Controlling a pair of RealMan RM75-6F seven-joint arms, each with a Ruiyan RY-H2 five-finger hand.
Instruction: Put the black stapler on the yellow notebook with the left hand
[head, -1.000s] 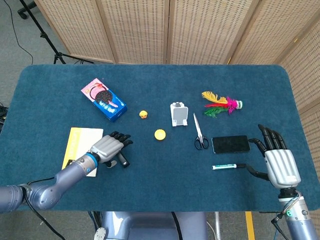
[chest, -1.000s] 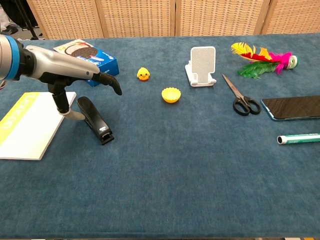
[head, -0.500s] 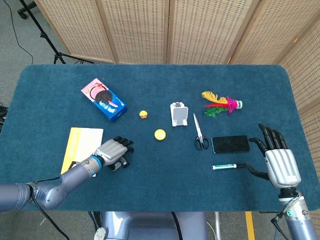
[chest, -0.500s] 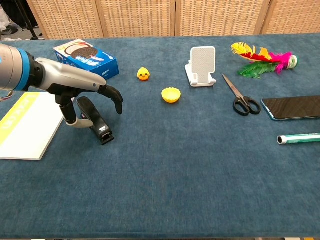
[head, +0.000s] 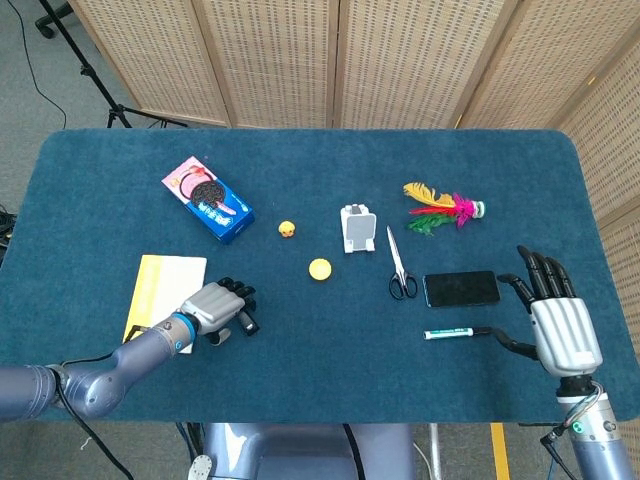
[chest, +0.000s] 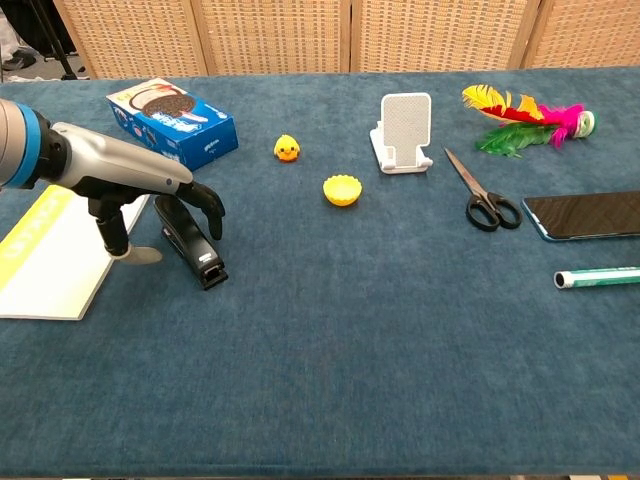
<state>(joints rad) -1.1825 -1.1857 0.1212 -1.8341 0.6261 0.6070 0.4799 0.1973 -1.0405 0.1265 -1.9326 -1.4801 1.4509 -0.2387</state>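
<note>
Since half a second ago, the left hand (chest: 140, 185) has drawn back toward the notebook (chest: 50, 250) and its fingers (chest: 205, 200) have curled further down over the rear of the stapler (chest: 192, 242). Those fingers hang over the stapler's top with the thumb lowered on the notebook side; whether they actually grip it cannot be told from either view, and the stapler lies flat on the table (chest: 350, 340), not lifted. In the head view the left hand (head: 215, 305) covers most of the stapler (head: 247, 322), which sits just right of the notebook (head: 160, 290), close to its edge but not on it. Beyond the hand, a cookie box (chest: 172, 122) lies behind the notebook, with a small duck (chest: 287, 149) and a yellow cup (chest: 342, 189) further right, then a phone stand (chest: 405, 130), scissors (chest: 480, 190), a feathered shuttlecock (chest: 525, 120), a phone (chest: 585, 215) and a marker (chest: 598, 277). At the far right the right hand (head: 555, 315) hovers well above the table near its edge, fingers spread and holding nothing, just beside the phone and marker.
</note>
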